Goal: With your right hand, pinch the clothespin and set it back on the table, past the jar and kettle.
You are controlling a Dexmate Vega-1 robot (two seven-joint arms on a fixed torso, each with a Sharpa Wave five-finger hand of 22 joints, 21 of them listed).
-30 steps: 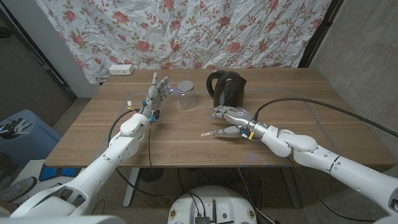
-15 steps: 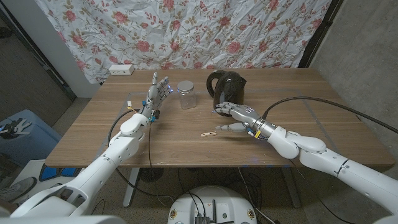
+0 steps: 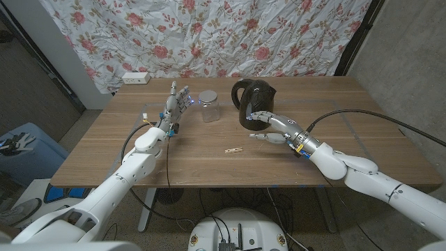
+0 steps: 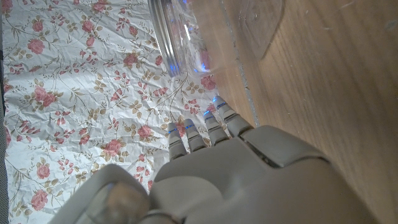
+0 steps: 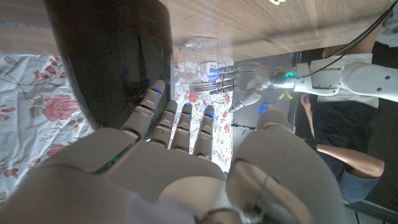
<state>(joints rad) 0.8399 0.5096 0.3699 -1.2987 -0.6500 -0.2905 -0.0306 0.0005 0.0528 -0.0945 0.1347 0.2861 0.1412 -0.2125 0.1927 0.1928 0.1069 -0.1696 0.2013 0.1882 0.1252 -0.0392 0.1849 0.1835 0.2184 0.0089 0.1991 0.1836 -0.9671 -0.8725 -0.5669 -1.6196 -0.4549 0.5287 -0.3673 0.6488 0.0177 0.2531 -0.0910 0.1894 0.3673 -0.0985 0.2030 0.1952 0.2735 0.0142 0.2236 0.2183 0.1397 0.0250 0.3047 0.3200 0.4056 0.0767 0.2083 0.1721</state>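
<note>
The small wooden clothespin [image 3: 233, 149] lies on the table [image 3: 362, 150] by itself, in front of the jar and kettle. My right hand [image 3: 269, 127] hovers to its right, just in front of the black kettle [image 3: 252, 99], fingers spread and holding nothing. The clear glass jar [image 3: 209, 106] stands left of the kettle. My left hand [image 3: 175, 104] stands upright beside the jar, fingers apart and empty. In the right wrist view, my right hand [image 5: 174, 162] faces the kettle [image 5: 112, 56], with the jar [image 5: 199, 53] beyond. The left wrist view has my left hand [image 4: 211, 168] close to the jar [image 4: 186, 31].
A white power strip [image 3: 135, 77] sits at the table's far left corner. A floral cloth [image 3: 230, 35] hangs behind the table. A black cable [image 3: 369, 117] arcs over the right side. A person's arm [image 5: 348, 158] shows in the right wrist view.
My right hand stayed open and drew back from the clothespin to the right toward the kettle. The clothespin stays on the table. The left hand has not moved.
</note>
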